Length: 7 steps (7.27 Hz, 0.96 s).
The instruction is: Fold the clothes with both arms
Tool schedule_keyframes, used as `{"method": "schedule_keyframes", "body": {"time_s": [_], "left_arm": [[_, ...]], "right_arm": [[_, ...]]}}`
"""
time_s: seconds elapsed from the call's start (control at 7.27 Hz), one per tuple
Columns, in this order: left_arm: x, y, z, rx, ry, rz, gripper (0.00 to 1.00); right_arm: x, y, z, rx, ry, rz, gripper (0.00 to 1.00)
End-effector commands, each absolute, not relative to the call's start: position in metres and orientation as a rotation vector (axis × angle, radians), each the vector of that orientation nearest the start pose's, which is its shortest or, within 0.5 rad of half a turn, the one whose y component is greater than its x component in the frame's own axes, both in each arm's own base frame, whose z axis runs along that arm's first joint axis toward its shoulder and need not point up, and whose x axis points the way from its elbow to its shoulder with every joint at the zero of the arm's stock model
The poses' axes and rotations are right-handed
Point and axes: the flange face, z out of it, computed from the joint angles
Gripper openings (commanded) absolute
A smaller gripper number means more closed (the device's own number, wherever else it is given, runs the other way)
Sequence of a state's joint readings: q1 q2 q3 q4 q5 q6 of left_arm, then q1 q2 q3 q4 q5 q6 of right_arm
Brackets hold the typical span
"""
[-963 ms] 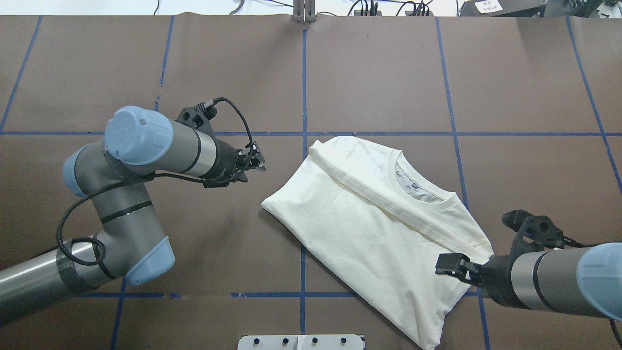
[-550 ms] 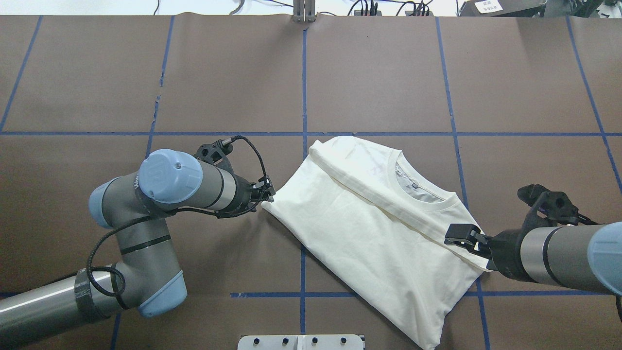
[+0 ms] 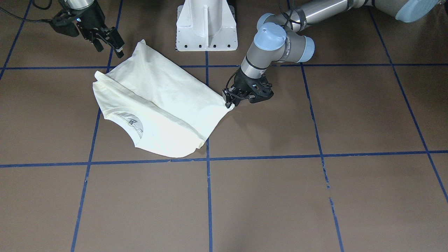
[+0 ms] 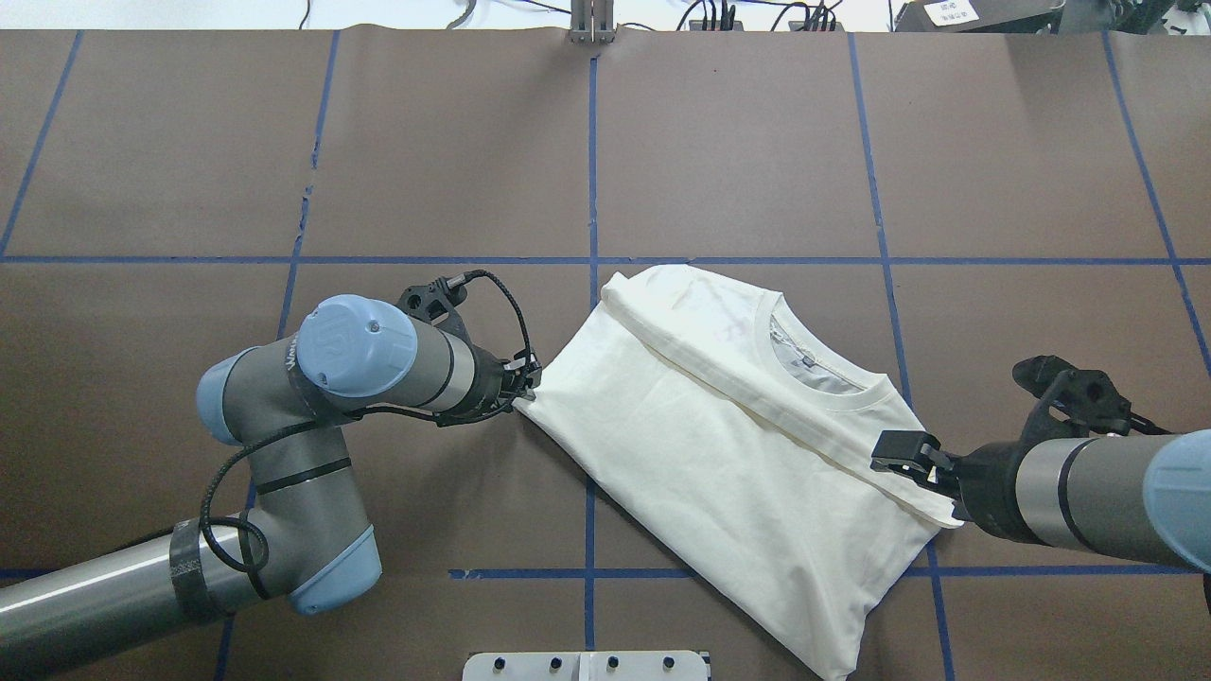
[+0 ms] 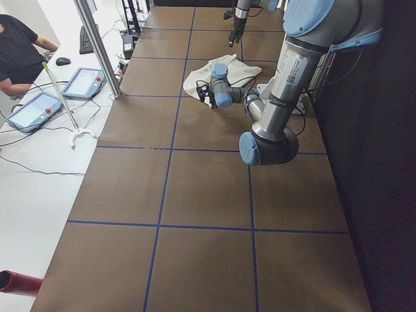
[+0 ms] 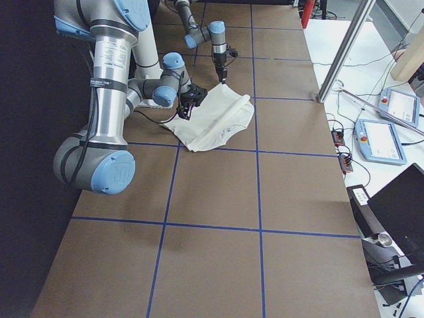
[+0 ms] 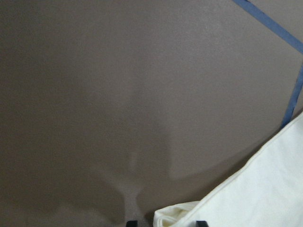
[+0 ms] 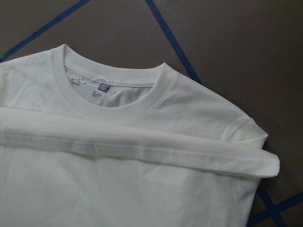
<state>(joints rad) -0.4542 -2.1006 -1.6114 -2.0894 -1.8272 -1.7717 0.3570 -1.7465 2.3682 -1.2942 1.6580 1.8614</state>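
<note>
The cream T-shirt (image 4: 719,454) lies folded on the brown table, plain side up, neckline (image 8: 113,101) towards the far right. The print is hidden. My left gripper (image 4: 526,382) is low at the shirt's left corner. In the left wrist view its fingertips (image 7: 200,222) stand apart with the bunched corner (image 7: 173,217) between them, so it is open. My right gripper (image 4: 897,452) hovers over the folded sleeve end (image 8: 265,163) at the shirt's right edge and looks open and empty (image 3: 113,43).
The white pedestal base (image 3: 206,28) stands at the near table edge behind the shirt. Blue tape lines (image 4: 591,170) grid the table. A side bench with tablets (image 5: 32,107) and an operator (image 5: 16,45) lies beyond the far edge.
My left arm has swung right and down until its gripper reached the shirt's left corner. My right gripper has moved away from the robot, from the lower side seam to the sleeve end.
</note>
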Motion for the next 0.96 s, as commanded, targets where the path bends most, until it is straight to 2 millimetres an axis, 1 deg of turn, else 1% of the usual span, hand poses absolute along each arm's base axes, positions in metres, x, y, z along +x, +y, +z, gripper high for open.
{"method": "schedule_keyframes", "body": {"time_s": [0.0,0.14,0.41,0.55,0.69,0.83], "left_arm": [[0.562,-0.395,0.278,-0.090,1.104,-0.442,0.00],[0.551,-0.411,0.284,-0.058,1.082,-0.452,0.00],[0.509,-0.472,0.289,0.130,1.022,-0.339,0.00],[0.486,-0.532,0.289,0.214,1.003,-0.365,0.00],[0.504,-0.598,0.267,0.254,1.004,-0.394,0.00],[0.531,-0.652,0.245,0.285,1.030,-0.411,0.00]], "right_arm": [[-0.317,-0.252,0.340,-0.047,-0.904,0.569,1.00],[-0.317,-0.252,0.340,-0.047,-0.904,0.569,1.00],[-0.316,-0.257,0.334,-0.041,-0.922,0.577,1.00],[-0.314,-0.262,0.329,-0.033,-0.935,0.590,1.00],[-0.312,-0.270,0.323,-0.023,-0.954,0.606,1.00],[-0.319,-0.284,0.307,-0.007,-0.997,0.621,1.00]]}}
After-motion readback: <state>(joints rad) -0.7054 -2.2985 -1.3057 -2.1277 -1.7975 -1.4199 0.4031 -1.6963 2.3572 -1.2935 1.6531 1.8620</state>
